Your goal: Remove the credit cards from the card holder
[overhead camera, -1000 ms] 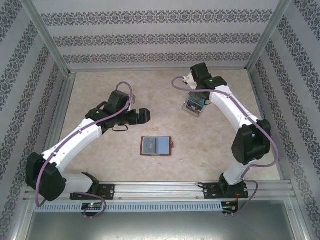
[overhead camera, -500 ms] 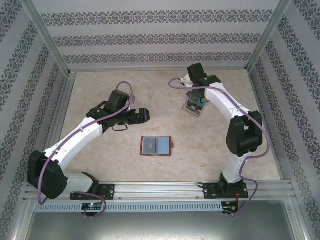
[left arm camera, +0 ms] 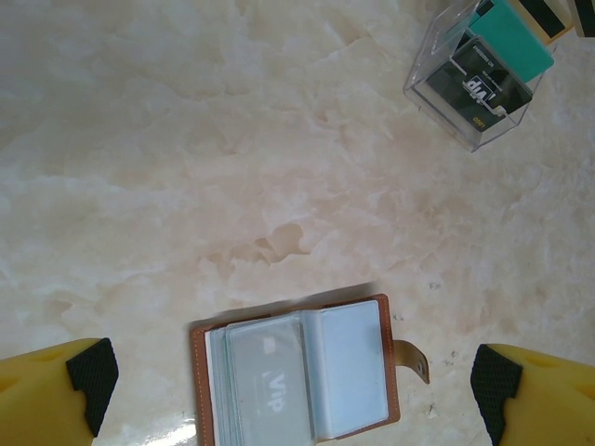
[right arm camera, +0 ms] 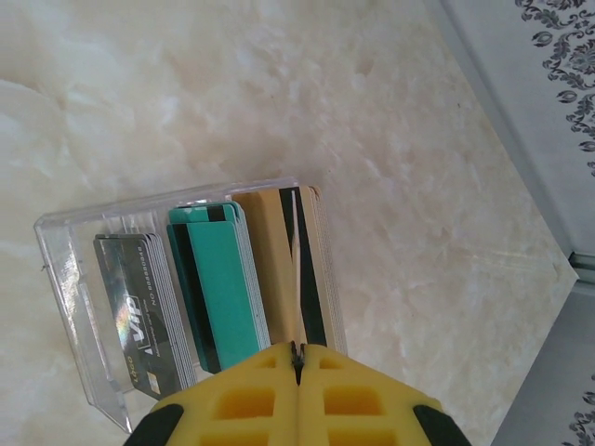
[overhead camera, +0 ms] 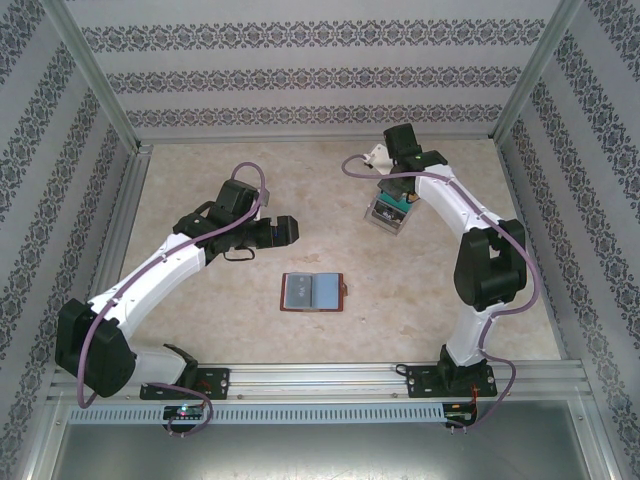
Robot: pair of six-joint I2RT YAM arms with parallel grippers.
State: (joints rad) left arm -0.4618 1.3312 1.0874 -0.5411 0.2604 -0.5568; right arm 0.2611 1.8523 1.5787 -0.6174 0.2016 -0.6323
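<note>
- Card holder [overhead camera: 313, 291] lies open and flat near the centre of the table [overhead camera: 200, 180], snap tab at its right. Bare surface on all sides, well apart from every edge.
- Left gripper [overhead camera: 283, 232] hangs over the table, far-left of the holder, jaws spread wide, nothing in them.
- Right gripper [overhead camera: 392, 193] is over the clear box [overhead camera: 390, 213] in the far right. Less room there, side wall [overhead camera: 560, 180] near.
- Left wrist cam: a grey VIP card [left arm camera: 265, 376] sits in the holder's left pocket.
- Right wrist cam: credit cards [right arm camera: 218, 288] stand in the box in grey, teal and tan stacks. Yellow fingers [right arm camera: 251, 395] are pressed together over the tan stack — can't tell if a card is pinched. Table edge runs close on the right.
</note>
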